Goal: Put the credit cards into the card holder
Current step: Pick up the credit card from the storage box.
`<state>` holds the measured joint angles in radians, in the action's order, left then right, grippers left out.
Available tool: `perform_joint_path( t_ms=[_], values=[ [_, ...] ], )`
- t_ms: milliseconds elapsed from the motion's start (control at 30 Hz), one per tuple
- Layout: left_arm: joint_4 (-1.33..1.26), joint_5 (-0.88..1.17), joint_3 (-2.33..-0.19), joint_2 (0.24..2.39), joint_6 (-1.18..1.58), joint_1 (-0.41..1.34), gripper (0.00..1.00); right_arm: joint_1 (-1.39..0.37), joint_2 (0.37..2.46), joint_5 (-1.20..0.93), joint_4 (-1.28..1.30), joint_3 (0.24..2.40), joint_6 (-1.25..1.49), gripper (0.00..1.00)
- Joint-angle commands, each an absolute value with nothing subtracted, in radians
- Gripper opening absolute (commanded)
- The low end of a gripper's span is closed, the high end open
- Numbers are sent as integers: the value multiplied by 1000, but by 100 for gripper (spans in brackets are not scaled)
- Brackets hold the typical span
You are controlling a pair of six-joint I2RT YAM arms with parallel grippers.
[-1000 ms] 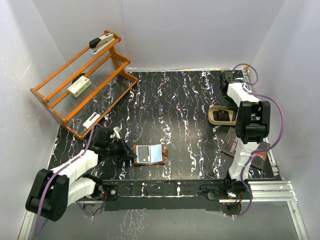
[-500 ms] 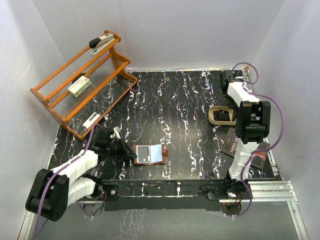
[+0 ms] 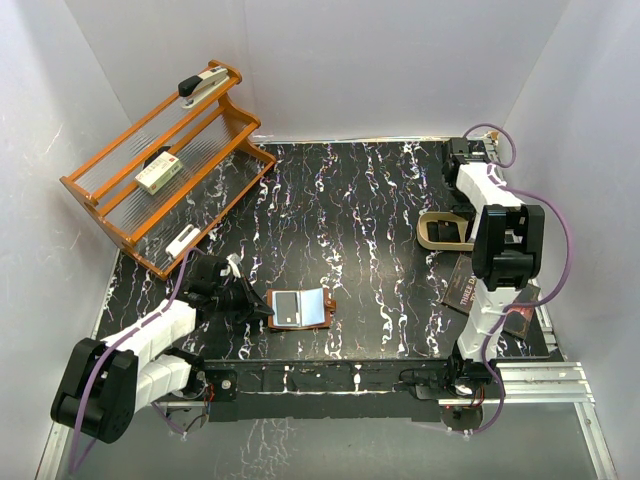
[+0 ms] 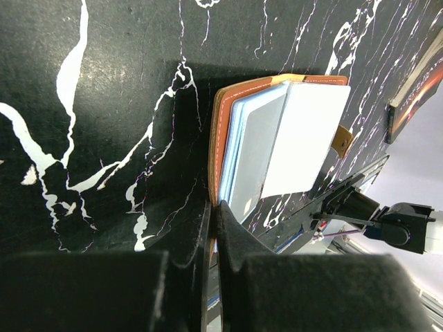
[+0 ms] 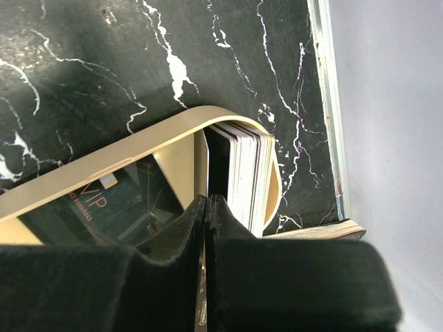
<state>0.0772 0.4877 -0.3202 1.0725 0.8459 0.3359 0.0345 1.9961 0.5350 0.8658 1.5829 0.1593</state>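
Card holder point(image 4: 215, 131) is laid open near the front edge of the table point(image 3: 380, 200), with pale credit cards point(image 4: 304, 138) seated inside. Its left rim is nipped by the left gripper point(image 4: 213, 211), jaws narrow. Right gripper point(image 5: 206, 202), jaws pressed together, is held over a tan curved stand point(image 5: 104, 160) at far right, where a card stack point(image 5: 246, 173) is kept.

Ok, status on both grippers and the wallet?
Left gripper shut, apparently pinching open brown leather card holder's edge. Pale cards sit inside it. Right gripper shut at card stack in tan curved stand. Nothing blocking the holder.
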Motion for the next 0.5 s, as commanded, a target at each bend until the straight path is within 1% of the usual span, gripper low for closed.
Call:
perform_joint_path(
  t_ms=[0,200,367,467],
  values=[
    [107,506,-338,1055,845,340,3,30,1910,491,888,1633,164,0],
    [139,490,-355,1045,846,339,13,22,1880,466,918,1637,168,0],
    [181,472,-377,1028,845,339,24,20,1846,444,942,1635,179,0],
    [208,457,-390,1014,845,339,33,15,1814,408,953,1636,193,0]
  ],
)
